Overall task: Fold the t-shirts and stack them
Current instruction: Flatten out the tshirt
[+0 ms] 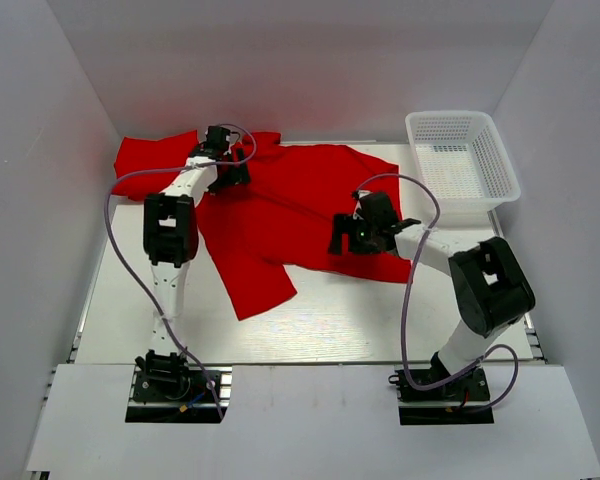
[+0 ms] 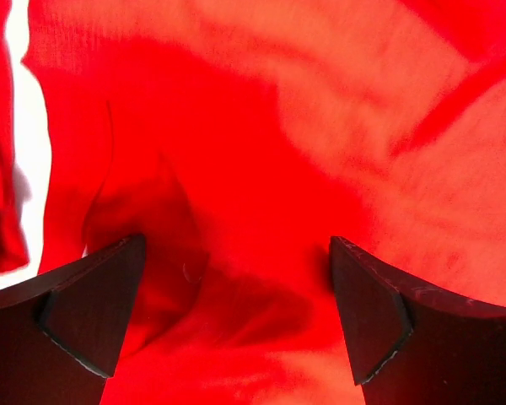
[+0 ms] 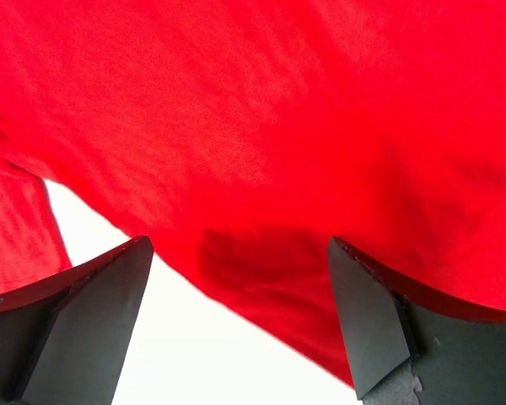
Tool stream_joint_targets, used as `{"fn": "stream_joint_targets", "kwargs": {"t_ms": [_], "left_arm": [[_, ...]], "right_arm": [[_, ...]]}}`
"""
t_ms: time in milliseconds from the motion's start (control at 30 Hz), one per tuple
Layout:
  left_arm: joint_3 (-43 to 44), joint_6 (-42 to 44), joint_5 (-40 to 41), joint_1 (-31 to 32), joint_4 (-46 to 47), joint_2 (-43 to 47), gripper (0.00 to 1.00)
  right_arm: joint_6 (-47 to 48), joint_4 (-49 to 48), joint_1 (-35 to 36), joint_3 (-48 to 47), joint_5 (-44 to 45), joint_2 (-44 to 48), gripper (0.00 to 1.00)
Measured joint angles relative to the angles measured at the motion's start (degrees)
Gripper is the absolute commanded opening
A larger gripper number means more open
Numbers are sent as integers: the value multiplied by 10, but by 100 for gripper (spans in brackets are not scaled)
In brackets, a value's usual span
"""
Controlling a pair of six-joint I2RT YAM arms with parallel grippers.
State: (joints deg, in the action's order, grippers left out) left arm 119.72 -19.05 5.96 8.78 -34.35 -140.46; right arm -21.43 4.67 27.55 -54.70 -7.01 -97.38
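A bright red t-shirt lies spread and rumpled across the back middle of the white table. More red cloth is bunched at the back left. My left gripper is open over the shirt's upper left part; in the left wrist view red cloth fills the gap between its fingers. My right gripper is open over the shirt's front side edge; the right wrist view shows the side edge running between its fingers, with nothing gripped. No neck tag shows.
A white plastic mesh basket stands at the back right, beside the shirt's right side. White walls close in the table on the left, right and back. Bare table lies in front of the shirt.
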Motion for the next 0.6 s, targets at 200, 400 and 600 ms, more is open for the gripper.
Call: {"fn": "stream_joint_targets", "kwargs": {"t_ms": [200, 400, 600], "left_arm": [[-115, 0, 8, 9, -42, 107, 100], [-448, -37, -13, 35, -1, 451, 100], [-682, -85, -51, 84, 36, 660, 100]], "right_arm": [[9, -3, -1, 8, 37, 120, 90], [-19, 0, -4, 79, 113, 287, 90], [-75, 87, -6, 157, 198, 371, 90]]}}
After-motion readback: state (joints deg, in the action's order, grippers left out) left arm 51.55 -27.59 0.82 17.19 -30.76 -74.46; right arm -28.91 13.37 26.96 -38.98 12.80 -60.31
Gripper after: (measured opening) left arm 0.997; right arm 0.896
